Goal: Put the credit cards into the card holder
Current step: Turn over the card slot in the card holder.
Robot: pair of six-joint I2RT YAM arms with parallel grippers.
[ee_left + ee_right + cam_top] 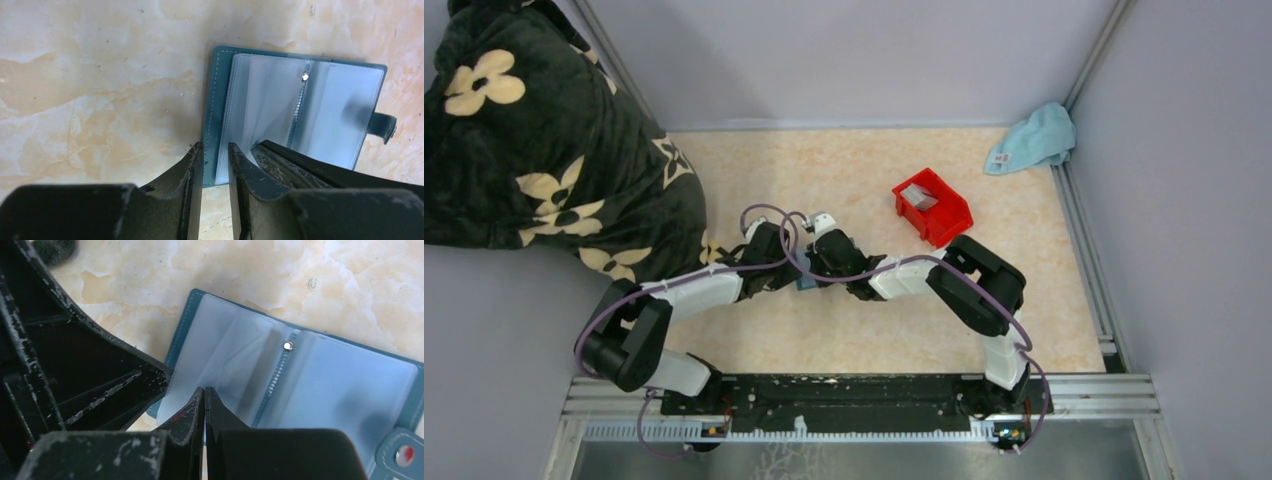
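Observation:
The teal card holder (220, 100) lies open on the table, its clear sleeves fanned and its snap strap (385, 126) at the right. It also shows in the right wrist view (350, 390), and only as a teal sliver (805, 283) in the top view. My left gripper (216, 146) is nearly shut, and its narrow gap straddles the holder's left cover edge. My right gripper (205, 388) is shut with its tips pinching a lifted clear sleeve. Both grippers meet at mid-table, left (792, 280) and right (822, 268). A grey credit card (917, 196) lies in the red bin.
The red bin (936, 210) stands behind and right of the grippers. A light blue cloth (1034, 138) lies in the far right corner. A dark flowered blanket (534, 140) fills the left side. Walls and rails bound the table.

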